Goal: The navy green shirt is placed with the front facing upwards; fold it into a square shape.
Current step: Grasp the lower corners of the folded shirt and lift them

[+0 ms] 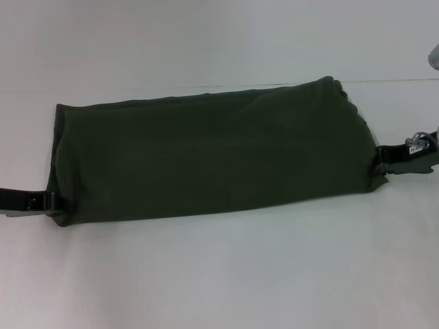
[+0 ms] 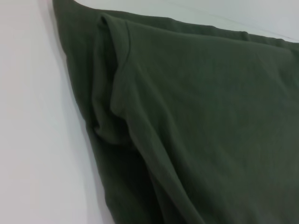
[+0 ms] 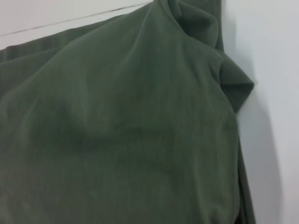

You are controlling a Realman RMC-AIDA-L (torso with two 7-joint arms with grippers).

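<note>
Lying across the middle of the white table [image 1: 219,274], the navy green shirt [image 1: 206,157], folded into a long horizontal band, plain green face up, no lettering or collar showing; running from near the left edge of the head view to the right side, the far edge rising slightly toward the right, the near edge fairly straight; bunched and wrinkled at the right end, squarer at the left end.

Sitting at the left end's near corner, the left gripper [image 1: 49,202], low on the table and touching the cloth edge; fingers not clear enough to judge, so cannot tell whether clamped on the fabric or merely beside it.

Sitting at the right end, the right gripper [image 1: 384,159], dark fingers meeting the cloth at its lower right edge; grip likewise impossible to judge.

Filling the left wrist view, green cloth with a sleeve folded inward and a hemmed edge curving over the layer beneath; filling the right wrist view, more cloth, puckered into a small peak beside the bare table.
</note>
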